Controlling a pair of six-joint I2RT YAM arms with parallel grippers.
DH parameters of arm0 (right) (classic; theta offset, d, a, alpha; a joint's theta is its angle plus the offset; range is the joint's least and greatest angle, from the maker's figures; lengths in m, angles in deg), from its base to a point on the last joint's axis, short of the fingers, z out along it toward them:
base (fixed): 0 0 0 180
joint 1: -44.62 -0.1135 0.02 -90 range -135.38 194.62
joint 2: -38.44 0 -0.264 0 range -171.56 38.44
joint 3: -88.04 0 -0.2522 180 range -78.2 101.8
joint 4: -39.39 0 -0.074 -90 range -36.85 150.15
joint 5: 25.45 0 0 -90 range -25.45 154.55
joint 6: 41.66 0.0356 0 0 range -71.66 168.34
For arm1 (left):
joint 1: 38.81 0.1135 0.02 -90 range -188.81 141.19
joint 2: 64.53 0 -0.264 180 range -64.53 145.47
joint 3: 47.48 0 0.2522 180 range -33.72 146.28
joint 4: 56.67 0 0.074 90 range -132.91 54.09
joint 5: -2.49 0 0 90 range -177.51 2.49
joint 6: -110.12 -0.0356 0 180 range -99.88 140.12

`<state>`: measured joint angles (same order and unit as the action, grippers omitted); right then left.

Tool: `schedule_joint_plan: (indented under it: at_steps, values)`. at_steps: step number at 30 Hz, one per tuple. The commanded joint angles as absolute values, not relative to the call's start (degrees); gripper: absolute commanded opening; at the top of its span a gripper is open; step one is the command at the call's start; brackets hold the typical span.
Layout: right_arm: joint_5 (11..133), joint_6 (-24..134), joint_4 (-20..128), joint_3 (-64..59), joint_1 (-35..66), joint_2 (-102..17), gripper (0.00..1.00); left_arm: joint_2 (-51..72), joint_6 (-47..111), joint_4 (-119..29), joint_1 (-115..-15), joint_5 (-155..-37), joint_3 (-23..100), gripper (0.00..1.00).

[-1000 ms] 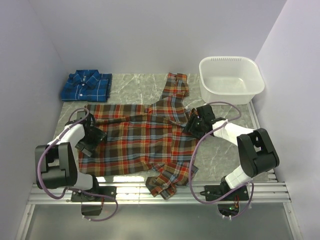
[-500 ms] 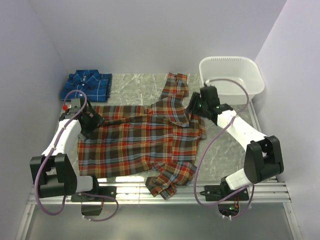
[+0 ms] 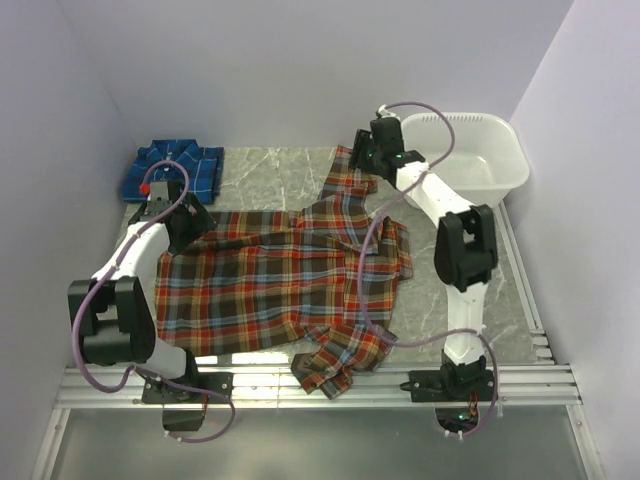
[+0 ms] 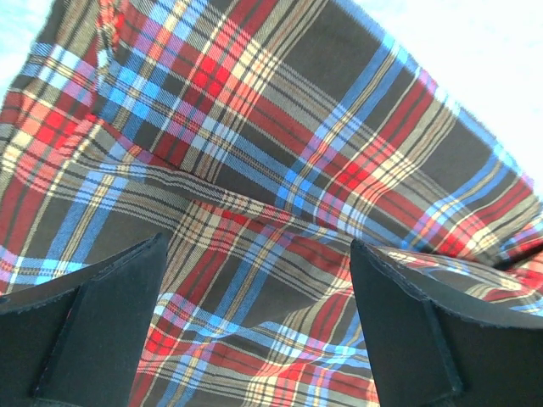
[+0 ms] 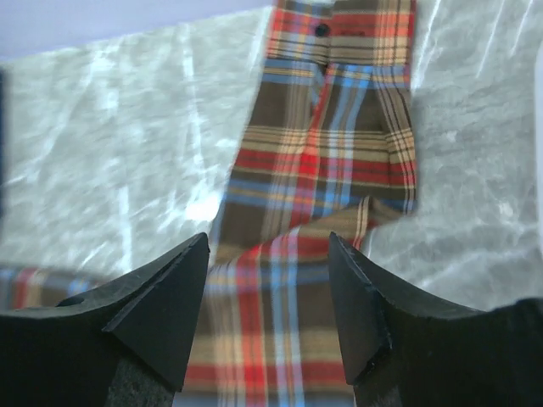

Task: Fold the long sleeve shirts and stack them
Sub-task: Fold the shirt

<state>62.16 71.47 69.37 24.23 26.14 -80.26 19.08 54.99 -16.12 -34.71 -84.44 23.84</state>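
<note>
Ahead of the left hand [image 4: 259, 246], the red shirt [image 4: 280, 170] ran off every edge; close under the right hand [image 5: 268, 242] its sleeve [image 5: 322, 178] was blurred; beyond, the cuff [image 5: 348, 25] was cropped.

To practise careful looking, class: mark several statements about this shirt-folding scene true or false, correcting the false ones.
1. The blue shirt lies folded at the table's far left. True.
2. The red plaid shirt is stacked on it. False: it lies spread out on the table.
3. The white tub holds a shirt. False: nothing shows inside it.
4. The left gripper is open over the red plaid shirt. True.
5. The right gripper is shut on a sleeve. False: it is open above the far sleeve.
</note>
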Motion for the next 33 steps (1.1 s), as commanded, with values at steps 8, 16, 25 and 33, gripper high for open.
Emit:
schedule_joint_plan:
  at_steps: [8, 16, 25, 33]
  values:
    - [53.13, 80.76, 76.43, 35.88, 25.99, -93.13, 0.64, 20.9, 52.99, -17.68, -35.38, -86.45, 25.43, 0.94]
    - [54.71, 85.07, 74.42, 35.01, 25.81, -96.91, 0.62, 21.25, 53.08, -17.42, -35.38, -86.72, 25.34, 0.94]
    - [56.29, 83.06, 70.82, 31.41, 25.9, -94.64, 0.17, 21.07, 53.25, -17.33, -35.38, -86.98, 25.17, 0.94]
    - [61.73, 73.49, 60.55, 18.07, 23.97, -78.58, 0.0, 20.63, 53.43, -17.51, -35.3, -87.07, 24.99, 0.94]
